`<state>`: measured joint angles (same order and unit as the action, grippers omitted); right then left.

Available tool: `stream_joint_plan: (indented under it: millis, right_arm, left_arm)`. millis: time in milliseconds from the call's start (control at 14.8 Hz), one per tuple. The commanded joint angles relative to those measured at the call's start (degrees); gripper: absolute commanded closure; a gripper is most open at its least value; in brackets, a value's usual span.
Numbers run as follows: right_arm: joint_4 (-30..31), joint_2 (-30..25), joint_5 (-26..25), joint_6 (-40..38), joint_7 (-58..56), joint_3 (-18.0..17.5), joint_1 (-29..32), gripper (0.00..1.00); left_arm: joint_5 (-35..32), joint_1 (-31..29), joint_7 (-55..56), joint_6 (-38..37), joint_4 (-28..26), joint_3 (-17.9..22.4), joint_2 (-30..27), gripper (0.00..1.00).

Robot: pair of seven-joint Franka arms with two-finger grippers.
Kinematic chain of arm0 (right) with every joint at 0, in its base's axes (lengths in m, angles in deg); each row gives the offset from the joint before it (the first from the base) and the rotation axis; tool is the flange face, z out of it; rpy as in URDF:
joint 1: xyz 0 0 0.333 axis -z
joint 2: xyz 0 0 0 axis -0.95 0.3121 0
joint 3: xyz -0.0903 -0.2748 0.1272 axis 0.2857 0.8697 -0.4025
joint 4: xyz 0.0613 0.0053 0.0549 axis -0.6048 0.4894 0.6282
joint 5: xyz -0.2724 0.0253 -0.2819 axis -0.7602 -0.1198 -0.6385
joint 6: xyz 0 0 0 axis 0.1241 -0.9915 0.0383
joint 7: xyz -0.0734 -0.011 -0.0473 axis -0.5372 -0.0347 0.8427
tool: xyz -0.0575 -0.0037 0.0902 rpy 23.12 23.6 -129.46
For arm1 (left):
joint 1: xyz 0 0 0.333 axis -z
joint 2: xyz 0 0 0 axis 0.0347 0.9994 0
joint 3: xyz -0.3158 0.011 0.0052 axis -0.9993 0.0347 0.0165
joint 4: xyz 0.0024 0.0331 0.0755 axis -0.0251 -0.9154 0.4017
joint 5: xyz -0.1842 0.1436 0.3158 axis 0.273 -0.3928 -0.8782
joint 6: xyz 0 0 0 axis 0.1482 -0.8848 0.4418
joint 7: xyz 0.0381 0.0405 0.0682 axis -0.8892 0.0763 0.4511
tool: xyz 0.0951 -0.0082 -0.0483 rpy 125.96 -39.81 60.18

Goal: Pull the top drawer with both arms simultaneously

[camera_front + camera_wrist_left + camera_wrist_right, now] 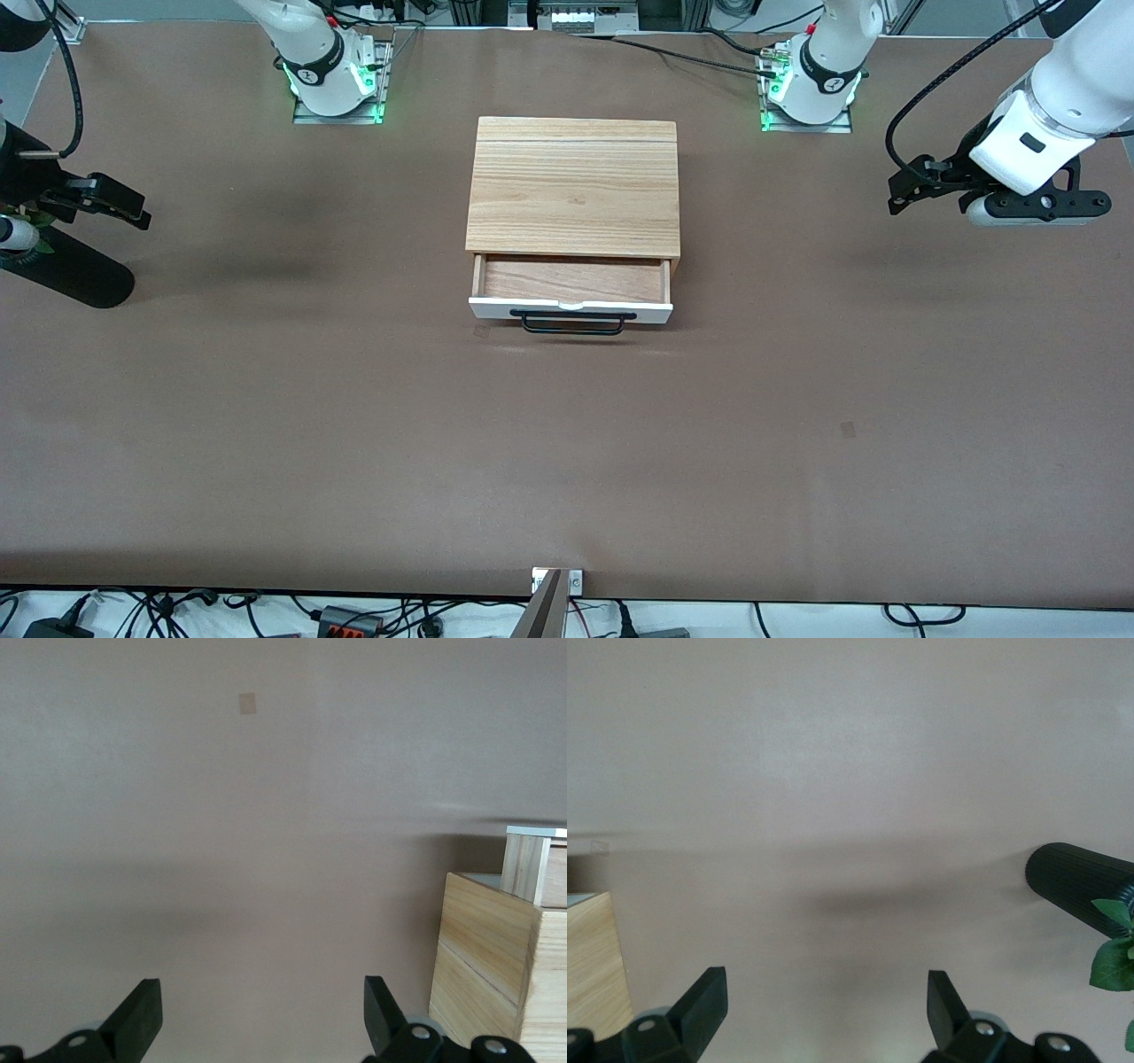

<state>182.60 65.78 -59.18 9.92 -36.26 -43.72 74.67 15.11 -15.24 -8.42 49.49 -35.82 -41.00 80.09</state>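
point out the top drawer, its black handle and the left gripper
top drawer (574,279), front view, on the bare wood floor inside the pulled-out drawer.
black handle (571,330), front view, on the long bar.
left gripper (257,1014), left wrist view, midway between its open fingertips, over bare table.

Not much else around: the brown counter (354,443) has a small tan patch (848,430) stuck on it toward the left arm's end. A ribbed black cylinder (66,270) lies at the right arm's end, with some green leaves (1112,952) right beside it.
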Motion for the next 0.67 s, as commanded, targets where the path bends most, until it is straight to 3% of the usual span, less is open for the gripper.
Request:
stream_joint_plan:
  millis: [0,67,135,607]
  right_arm:
    - [-0.93,-0.12,0.81,-1.03,0.41,-0.50,0.13,0.00]
    - [-0.93,-0.12,0.81,-0.95,0.50,-0.50,0.13,0.00]
    - [-0.84,-0.12,0.90,-0.95,0.59,-0.50,0.22,0.00]
    - [-0.93,-0.03,0.90,-0.95,0.59,-0.50,0.22,0.00]
  left_arm:
    - [0.78,8.02,-1.50,-0.30,0.82,8.04,0.44,0.00]
    - [0.52,11.55,-1.50,-0.30,0.82,12.18,0.44,0.00]
    - [0.43,12.20,-1.50,-0.30,0.73,13.00,0.53,0.00]
    - [-1.40,12.73,-1.68,-0.57,0.91,12.14,0.53,0.00]
